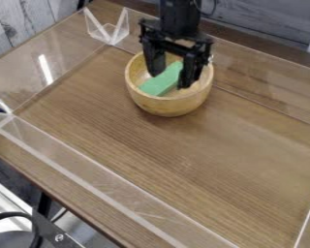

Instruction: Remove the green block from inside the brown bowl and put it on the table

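Note:
The brown bowl (172,107) stands at the back middle of the table (158,165). Inside it the green block (159,84) leans tilted against the bowl's wall. My gripper (174,68) reaches straight down into the bowl. It is open, with one black finger on each side of the block's upper end. Whether the fingers (196,66) touch the block I cannot tell. The far end of the block is hidden behind the gripper.
Low clear acrylic walls (67,155) edge the tabletop. A clear acrylic bracket (108,29) stands at the back left corner. Black cables (22,228) hang below the near left edge.

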Controlling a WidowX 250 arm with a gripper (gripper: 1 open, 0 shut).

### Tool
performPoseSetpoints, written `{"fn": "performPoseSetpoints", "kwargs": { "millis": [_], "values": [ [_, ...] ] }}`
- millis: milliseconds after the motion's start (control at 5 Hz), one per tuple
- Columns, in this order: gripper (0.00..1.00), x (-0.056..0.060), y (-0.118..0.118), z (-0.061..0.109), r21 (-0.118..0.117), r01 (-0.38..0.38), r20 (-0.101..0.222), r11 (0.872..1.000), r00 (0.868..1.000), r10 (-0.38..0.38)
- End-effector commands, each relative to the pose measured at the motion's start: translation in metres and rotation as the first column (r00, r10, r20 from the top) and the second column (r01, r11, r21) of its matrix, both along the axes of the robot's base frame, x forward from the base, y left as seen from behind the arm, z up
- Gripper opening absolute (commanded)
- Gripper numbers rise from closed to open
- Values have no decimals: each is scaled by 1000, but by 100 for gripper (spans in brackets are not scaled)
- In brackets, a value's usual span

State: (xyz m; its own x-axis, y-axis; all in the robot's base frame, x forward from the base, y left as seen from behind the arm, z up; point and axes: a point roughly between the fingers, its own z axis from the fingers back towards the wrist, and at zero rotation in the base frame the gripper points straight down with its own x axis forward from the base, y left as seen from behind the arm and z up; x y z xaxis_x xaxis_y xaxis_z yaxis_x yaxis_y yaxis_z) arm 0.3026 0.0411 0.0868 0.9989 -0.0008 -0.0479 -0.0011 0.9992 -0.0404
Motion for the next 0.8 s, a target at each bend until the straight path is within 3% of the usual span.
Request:
{"fn": "performPoseSetpoints", "kwargs": {
  "millis": [0,600],
  "values": [
    [100,8,8,5,18,-15,41,1000,999,14],
    [100,15,20,-20,32,-38,14,999,999,37]
  ]
}}
